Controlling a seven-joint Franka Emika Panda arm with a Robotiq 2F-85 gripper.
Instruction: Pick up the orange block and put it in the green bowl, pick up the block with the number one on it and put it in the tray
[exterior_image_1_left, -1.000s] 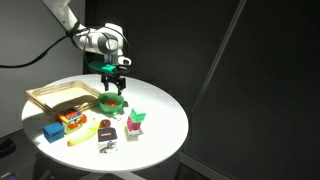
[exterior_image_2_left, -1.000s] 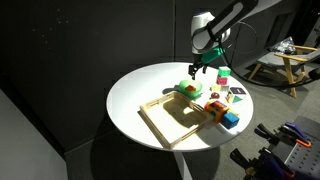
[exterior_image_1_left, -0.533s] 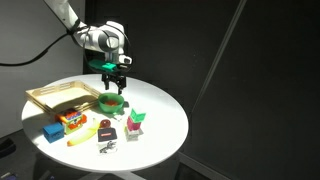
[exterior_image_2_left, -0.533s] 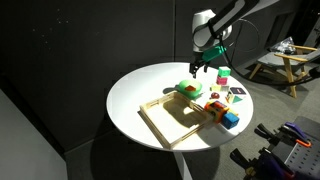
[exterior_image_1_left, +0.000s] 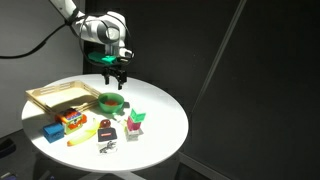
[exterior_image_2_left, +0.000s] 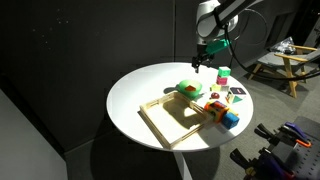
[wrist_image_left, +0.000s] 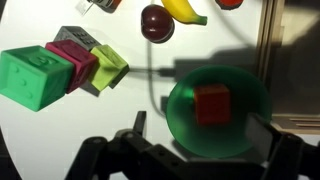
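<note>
Looks like a lab or test studio: a round white table (exterior_image_2_left: 135, 90) stands lit against black backdrop panels (exterior_image_2_left: 60, 50), with a wooden-armed chair and dark equipment (exterior_image_2_left: 295, 140) at the room's edge

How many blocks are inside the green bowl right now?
1. The orange block lies near the middle of the green bowl; the wrist view shows almost its whole inside, with nothing else there.

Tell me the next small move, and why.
Probably swing the open claw sideways toward the dark block with the whitish face. The orange block already lies in the green bowl, the claw hangs empty above it, and that dark block sits outside the tray.
</note>
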